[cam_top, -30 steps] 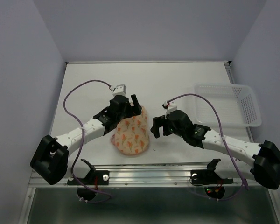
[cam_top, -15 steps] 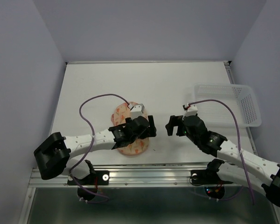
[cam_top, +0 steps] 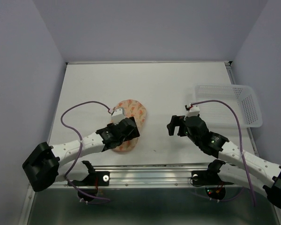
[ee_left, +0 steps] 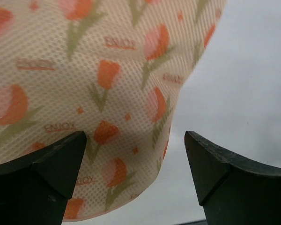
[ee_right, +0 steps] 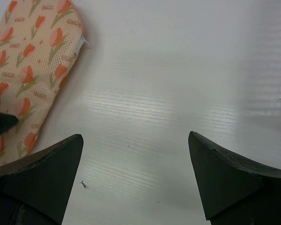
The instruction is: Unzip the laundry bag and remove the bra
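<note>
The laundry bag (cam_top: 133, 110) is a peach mesh pouch printed with orange tulips, lying flat on the white table left of centre. My left gripper (cam_top: 127, 129) hovers open over the bag's near end. In the left wrist view the bag (ee_left: 84, 70) fills the upper left, and its rounded edge runs between the spread fingers of the left gripper (ee_left: 135, 138). My right gripper (cam_top: 176, 124) stands open over bare table to the bag's right. The right wrist view shows the bag (ee_right: 37, 70) at the far left, apart from that gripper (ee_right: 135, 137). The bra is hidden.
A clear plastic mesh basket (cam_top: 248, 105) sits at the table's right edge, beyond the right arm. The metal rail (cam_top: 150, 174) runs along the near edge. Purple cables loop above both arms.
The left arm has drawn back toward the near left, uncovering the bag's far half; the bag, bunched up a second ago, now lies flat. The right gripper backed off to the right, then held still.
</note>
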Controlling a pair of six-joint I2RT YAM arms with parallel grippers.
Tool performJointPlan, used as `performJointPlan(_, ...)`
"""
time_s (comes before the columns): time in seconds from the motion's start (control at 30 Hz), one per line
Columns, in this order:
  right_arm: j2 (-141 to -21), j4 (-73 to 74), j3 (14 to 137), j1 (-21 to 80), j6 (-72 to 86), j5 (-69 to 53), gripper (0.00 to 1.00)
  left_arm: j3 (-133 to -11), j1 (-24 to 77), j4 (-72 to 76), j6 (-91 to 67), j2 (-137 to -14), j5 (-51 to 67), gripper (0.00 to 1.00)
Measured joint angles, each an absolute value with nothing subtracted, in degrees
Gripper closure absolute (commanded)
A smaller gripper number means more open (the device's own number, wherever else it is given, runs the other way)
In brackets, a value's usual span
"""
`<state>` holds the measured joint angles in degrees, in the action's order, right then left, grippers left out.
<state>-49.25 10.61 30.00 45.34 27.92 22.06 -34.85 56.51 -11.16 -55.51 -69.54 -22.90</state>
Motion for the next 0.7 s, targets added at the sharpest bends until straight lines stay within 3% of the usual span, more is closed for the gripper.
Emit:
performJointPlan(0.17, -49.1, 10.7, 30.0, 45.3, 27.9, 21.8, 0.00, -35.2, 43.5, -13.1, -49.9, -63.9, -26.6, 0.01)
performJointPlan(0.33, -48.6, 10.7, 29.9, 45.3, 27.9, 20.9, 0.00, -42.3, 39.2, -12.1, -41.1, -66.0, -28.2, 0.01)
performJointPlan(0.7, -48.4, 10.7, 29.1, 45.3, 28.3, 18.5, 0.00, -69.3, 38.4, -3.7, -30.7, -95.3, -23.2, 0.07)
